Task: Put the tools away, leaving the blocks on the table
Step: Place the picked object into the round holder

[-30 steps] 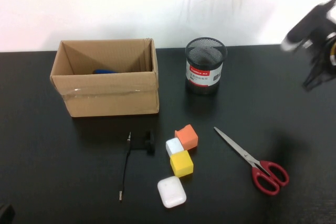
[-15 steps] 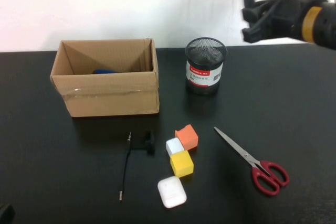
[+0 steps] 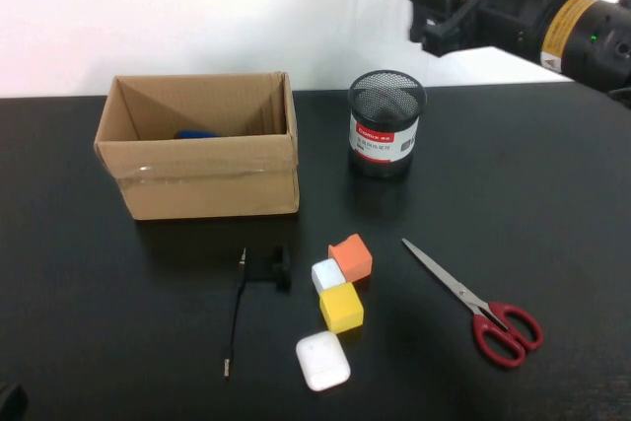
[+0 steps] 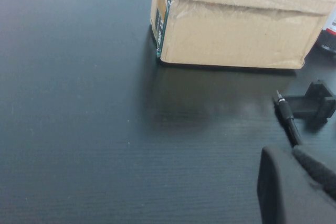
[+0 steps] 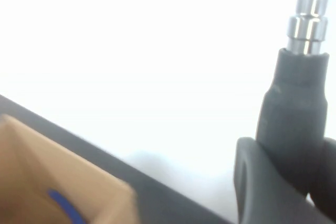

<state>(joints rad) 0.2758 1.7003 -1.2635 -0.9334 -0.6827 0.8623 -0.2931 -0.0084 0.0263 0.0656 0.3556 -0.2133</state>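
My right gripper (image 3: 439, 9) is raised above and behind the mesh cup (image 3: 386, 123). In the right wrist view it (image 5: 294, 182) is shut on the thick black-handled tool (image 5: 294, 103), metal tip pointing outward. The red-handled scissors (image 3: 483, 308) lie on the table (image 3: 552, 194) at the front right. The thin black rod (image 3: 237, 308) lies front centre. The orange (image 3: 351, 256), white (image 3: 327, 274) and yellow (image 3: 341, 307) blocks sit clustered beside it. My left gripper (image 3: 8, 401) is parked at the front left corner, shut and empty; its fingers (image 4: 278, 192) are well to the left of the rod, above the table.
An open cardboard box (image 3: 197, 160) stands at the back left with a blue item (image 3: 197, 133) inside. A white rounded case (image 3: 322, 360) lies in front of the blocks. A small black clamp piece (image 3: 280, 268) sits at the rod's far end.
My right arm has swung from the far right edge leftward and up with the tool, to above and behind the mesh cup. Nothing on the table has moved.
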